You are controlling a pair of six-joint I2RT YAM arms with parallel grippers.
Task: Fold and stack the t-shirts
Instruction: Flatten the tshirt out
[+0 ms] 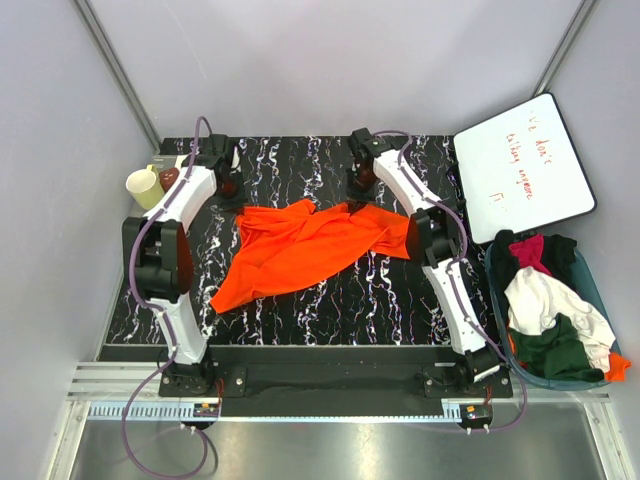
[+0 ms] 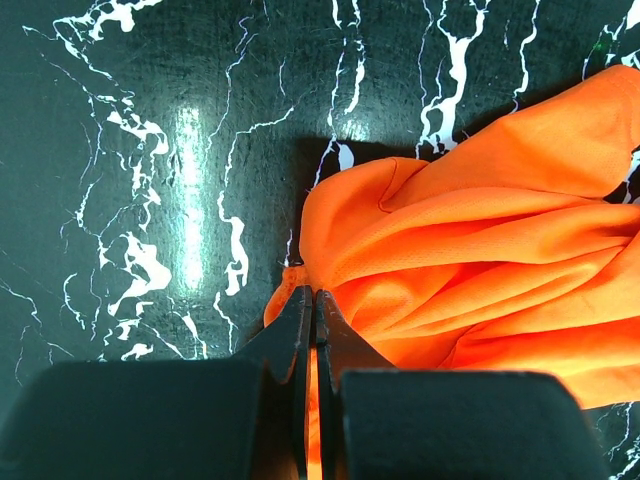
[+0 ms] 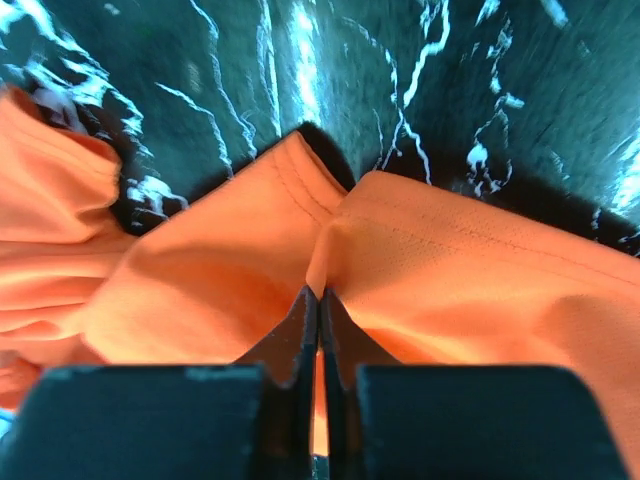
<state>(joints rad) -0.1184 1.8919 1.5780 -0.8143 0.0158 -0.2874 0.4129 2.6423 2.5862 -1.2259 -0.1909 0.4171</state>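
Note:
A bright orange t-shirt (image 1: 300, 250) lies crumpled across the middle of the black marbled table (image 1: 400, 295). My left gripper (image 1: 234, 196) is at the shirt's far left corner. In the left wrist view its jaws (image 2: 312, 292) are shut on a thin edge of the orange fabric (image 2: 480, 250). My right gripper (image 1: 358, 196) is at the shirt's far right part. Its jaws (image 3: 320, 292) are shut on a pinched ridge of orange cloth (image 3: 200, 280) near a stitched hem. More t-shirts are heaped at the right: white (image 1: 545, 300), dark green (image 1: 550, 350), magenta-red (image 1: 530, 250) and black (image 1: 565, 255).
The heap of shirts fills a blue-green basket (image 1: 598, 287) off the table's right edge. A white board with red handwriting (image 1: 525, 165) leans at the back right. A pale cup (image 1: 143, 187) and small items stand at the back left corner. Grey walls enclose the table.

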